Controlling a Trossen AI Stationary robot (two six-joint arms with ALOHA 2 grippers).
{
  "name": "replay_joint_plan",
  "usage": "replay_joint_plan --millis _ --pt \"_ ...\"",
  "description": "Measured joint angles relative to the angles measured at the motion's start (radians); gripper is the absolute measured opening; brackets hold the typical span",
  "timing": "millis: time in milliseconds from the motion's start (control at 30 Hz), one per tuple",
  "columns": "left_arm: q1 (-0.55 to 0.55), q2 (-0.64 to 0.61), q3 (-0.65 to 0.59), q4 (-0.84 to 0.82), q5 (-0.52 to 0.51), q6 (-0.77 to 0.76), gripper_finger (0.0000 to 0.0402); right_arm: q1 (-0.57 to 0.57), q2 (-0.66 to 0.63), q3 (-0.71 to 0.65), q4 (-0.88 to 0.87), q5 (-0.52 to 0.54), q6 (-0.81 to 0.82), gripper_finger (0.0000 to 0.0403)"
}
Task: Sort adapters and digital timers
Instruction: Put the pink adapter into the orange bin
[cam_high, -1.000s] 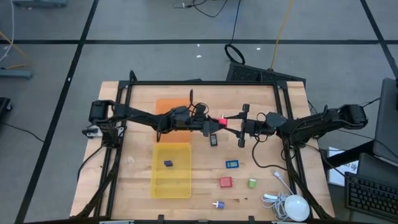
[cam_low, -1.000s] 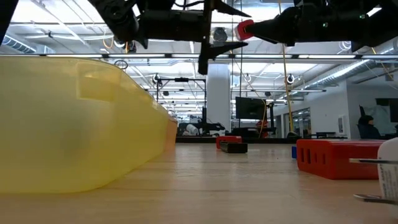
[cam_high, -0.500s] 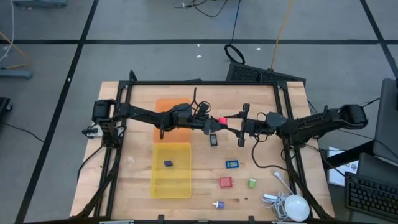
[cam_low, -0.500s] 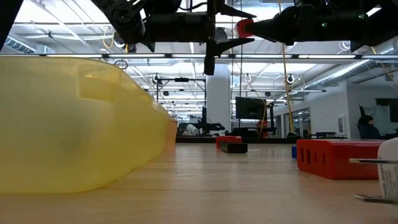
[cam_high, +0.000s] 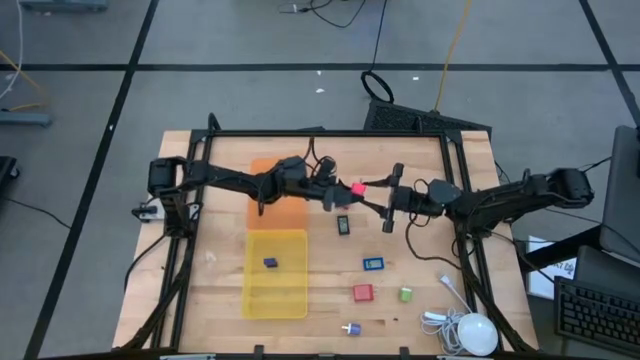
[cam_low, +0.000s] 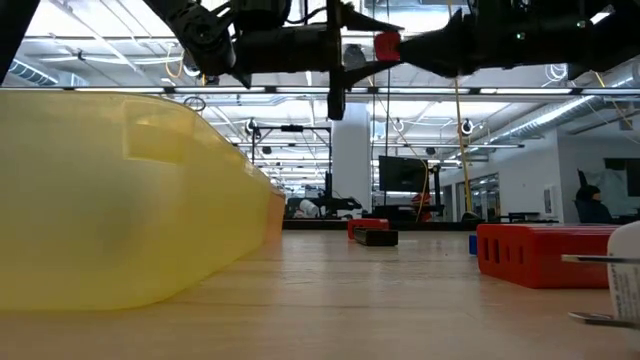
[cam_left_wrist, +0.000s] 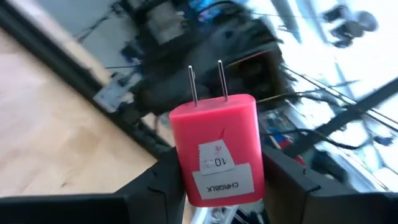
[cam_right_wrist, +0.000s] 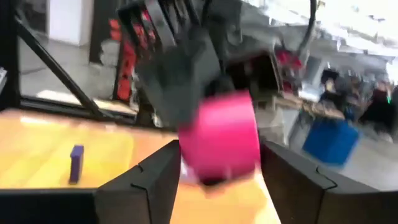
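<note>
A red adapter (cam_high: 355, 188) hangs above the table's (cam_high: 215, 265) middle, gripped by the left gripper (cam_high: 345, 190). The right gripper (cam_high: 368, 196) meets it, fingers parted around it. A black timer (cam_high: 343, 225) lies below, beside a yellow tray (cam_high: 276, 290).

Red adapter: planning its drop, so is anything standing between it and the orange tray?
Nothing visible does, save a red object low on the table. The red adapter hangs in the air in the left gripper, with the right gripper close on its far side. Between it and the orange tray lie only that red object and bare table; the left arm itself reaches over that tray.
</note>
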Motion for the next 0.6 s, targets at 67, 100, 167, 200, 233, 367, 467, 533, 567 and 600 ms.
replay_joint_plan --millis 67,100,167,200,233,367,467,533,567,600 --pt "0.016 -0.019 0.003 0.007 0.057 0.006 0.0160 0.000 -0.022 -0.007 -0.065 -0.003 0.029 0.0220" --pt "0.020 -0.021 0.006 0.018 0.066 0.010 0.0160 0.000 -0.041 -0.006 -0.088 -0.004 0.040 0.0223" --pt "0.031 -0.032 0.004 -0.006 0.100 0.033 0.0160 0.000 -0.093 -0.004 -0.113 -0.004 0.056 0.0226" --pt "0.034 -0.033 0.002 -0.016 0.119 0.050 0.0160 0.000 -0.113 -0.002 -0.132 -0.003 0.064 0.0227" --pt "0.036 -0.035 0.002 -0.017 0.128 0.072 0.0160 0.000 -0.135 -0.001 -0.162 -0.003 0.078 0.0227" --pt "0.027 -0.075 0.002 -0.052 0.186 0.158 0.0160 0.000 -0.226 -0.003 -0.255 -0.003 0.148 0.0225" --pt "0.005 -0.111 -0.004 -0.162 0.177 0.238 0.0160 0.000 -0.297 -0.003 -0.343 -0.003 0.197 0.0222" --pt "-0.019 -0.138 -0.004 -0.242 0.138 0.303 0.0160 0.000 -0.344 -0.005 -0.422 -0.003 0.228 0.0222" --pt "-0.033 -0.159 -0.004 -0.287 0.113 0.340 0.0160 0.000 -0.362 -0.005 -0.442 -0.003 0.238 0.0222" --pt "-0.050 -0.179 -0.004 -0.334 0.080 0.375 0.0160 0.000 -0.380 -0.002 -0.461 -0.003 0.246 0.0222"
